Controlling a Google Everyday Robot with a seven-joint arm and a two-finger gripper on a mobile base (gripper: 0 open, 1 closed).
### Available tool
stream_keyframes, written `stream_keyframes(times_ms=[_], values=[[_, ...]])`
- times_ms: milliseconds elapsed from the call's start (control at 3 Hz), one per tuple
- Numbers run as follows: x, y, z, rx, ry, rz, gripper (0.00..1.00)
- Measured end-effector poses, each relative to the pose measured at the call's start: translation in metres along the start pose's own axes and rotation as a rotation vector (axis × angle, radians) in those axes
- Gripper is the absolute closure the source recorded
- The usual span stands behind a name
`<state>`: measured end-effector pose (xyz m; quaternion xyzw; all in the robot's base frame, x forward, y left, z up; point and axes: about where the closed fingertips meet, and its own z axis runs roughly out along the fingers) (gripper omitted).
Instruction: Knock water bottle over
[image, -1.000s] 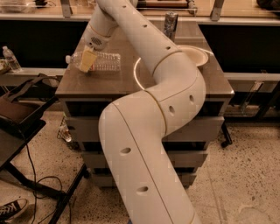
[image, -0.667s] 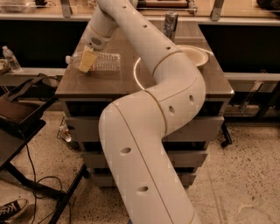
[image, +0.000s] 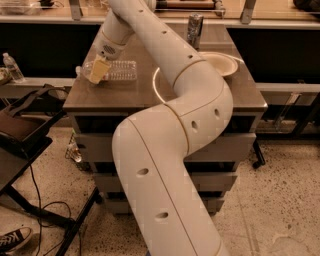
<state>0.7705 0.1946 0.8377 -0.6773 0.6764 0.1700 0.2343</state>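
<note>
The water bottle (image: 119, 70) is a clear ribbed plastic bottle. It lies on its side on the left part of the brown table top (image: 125, 92), with its white cap end pointing left. My gripper (image: 97, 71) hangs over the bottle's cap end, touching it or just in front of it. The arm reaches in from the lower middle of the view and hides part of the table's middle.
A pale bowl (image: 222, 62) sits on the right of the table. A slim shiny metal can (image: 194, 29) stands at the back. A small clear bottle (image: 12, 67) stands on a shelf at far left. A dark stand and cables (image: 30, 135) are on the floor to the left.
</note>
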Motion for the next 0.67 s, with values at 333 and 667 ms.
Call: stream_keyframes(times_ms=[333, 667], values=[[-0.0001, 0.0, 0.0007, -0.001, 0.0, 0.0, 0.0], [-0.0001, 0.0001, 0.0018, -0.002, 0.0, 0.0, 0.0]])
